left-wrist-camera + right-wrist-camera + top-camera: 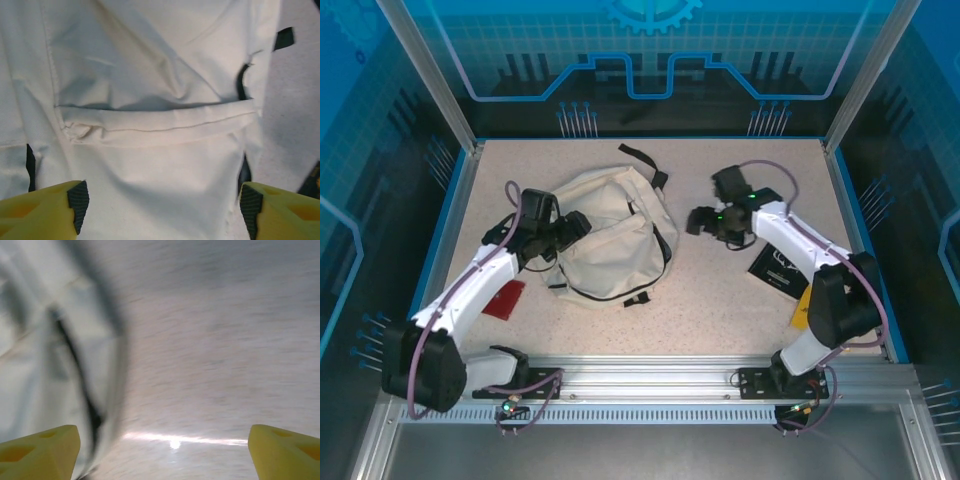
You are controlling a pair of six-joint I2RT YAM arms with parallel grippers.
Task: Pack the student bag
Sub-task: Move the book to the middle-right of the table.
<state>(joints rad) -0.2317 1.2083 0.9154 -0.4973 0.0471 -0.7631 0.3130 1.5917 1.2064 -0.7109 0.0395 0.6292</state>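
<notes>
The bag (pixel 615 240) lies on the tabletop (pixel 720 310), lengthwise roughly near-to-far, with the wide-open, empty left end effector (pixel 568 230) over its left edge, nearer than the open, empty right end effector (pixel 700 220) beside it

no word or number can be read anywhere. the black book (pixel 775 268) at the right carries a small white mark on its cover, too small to make out. the blue back panel (pixel 720 45) bears a gear emblem (pixel 652 12), cut off at the top.
</notes>
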